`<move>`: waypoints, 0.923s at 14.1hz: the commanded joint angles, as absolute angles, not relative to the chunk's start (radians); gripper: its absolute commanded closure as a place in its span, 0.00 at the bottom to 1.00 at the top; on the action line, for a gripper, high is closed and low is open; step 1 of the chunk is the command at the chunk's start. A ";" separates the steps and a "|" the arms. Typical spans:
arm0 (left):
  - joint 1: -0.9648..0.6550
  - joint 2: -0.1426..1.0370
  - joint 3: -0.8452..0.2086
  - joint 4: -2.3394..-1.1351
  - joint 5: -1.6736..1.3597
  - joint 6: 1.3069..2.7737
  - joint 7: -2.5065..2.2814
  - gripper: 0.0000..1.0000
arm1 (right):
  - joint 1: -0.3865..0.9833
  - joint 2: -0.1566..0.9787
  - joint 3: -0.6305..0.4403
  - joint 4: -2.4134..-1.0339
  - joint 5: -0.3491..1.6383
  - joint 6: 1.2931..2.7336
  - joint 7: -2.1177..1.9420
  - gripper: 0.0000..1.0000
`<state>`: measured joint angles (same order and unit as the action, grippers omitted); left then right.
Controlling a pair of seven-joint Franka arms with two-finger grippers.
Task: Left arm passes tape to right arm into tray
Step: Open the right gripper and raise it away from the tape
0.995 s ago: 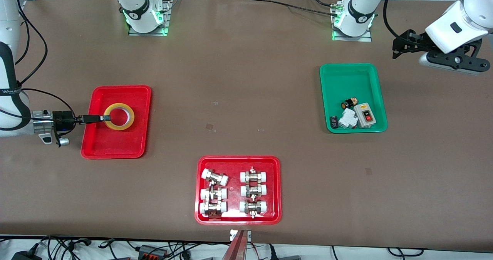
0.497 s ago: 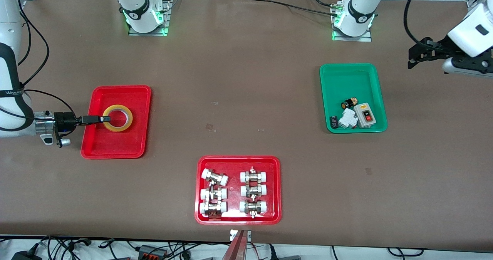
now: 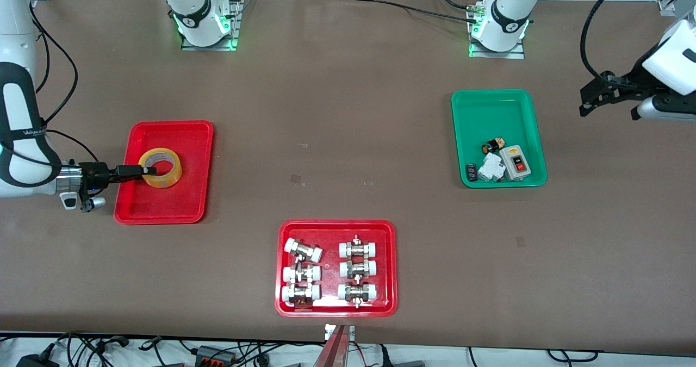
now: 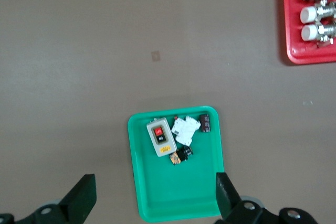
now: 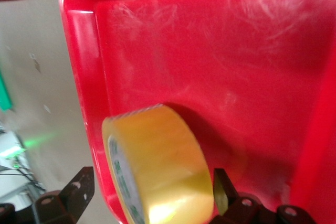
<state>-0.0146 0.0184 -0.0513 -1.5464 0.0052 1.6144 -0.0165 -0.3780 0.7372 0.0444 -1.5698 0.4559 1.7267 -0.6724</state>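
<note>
The yellow tape [image 3: 161,167] lies tilted in the plain red tray [image 3: 163,204], near the tray's rim at the right arm's end. My right gripper [image 3: 145,170] reaches in low over that rim. In the right wrist view its fingers stand wide apart, with the tape [image 5: 163,166] between them over the tray floor [image 5: 210,51]. One finger [image 5: 223,184] is at the tape's edge; the other is just clear of it. My left gripper [image 3: 586,105] is open and empty, up in the air over the left arm's end of the table. It also shows in the left wrist view [image 4: 152,203].
A green tray [image 3: 497,106] with a switch box and small parts sits toward the left arm's end; it also shows in the left wrist view [image 4: 157,198]. A wider red tray [image 3: 337,228] of metal fittings lies near the front camera's edge.
My right gripper went down a little and opened wide. The tape shifted with it and was let go into the tray. My left arm swung away toward its own end of the table.
</note>
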 commanded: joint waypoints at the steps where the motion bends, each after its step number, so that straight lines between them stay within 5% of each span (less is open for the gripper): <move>1: 0.008 0.029 -0.055 -1.545 0.000 1.626 -0.028 0.00 | -0.365 0.599 0.057 -1.583 0.333 1.721 -0.539 0.00; 6: 0.044 0.031 -0.054 -1.543 0.002 1.620 -0.014 0.00 | -0.232 0.447 0.058 -1.465 0.082 1.618 -0.198 0.00; 13: 0.092 0.032 -0.055 -1.545 0.003 1.592 -0.011 0.00 | -0.106 0.370 0.058 -1.231 -0.002 1.411 -0.060 0.00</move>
<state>0.0819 0.0340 -0.0505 -1.5468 0.0049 1.6035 -0.0179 -0.1107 0.3604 0.0632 -1.3068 0.0246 1.4433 -0.0702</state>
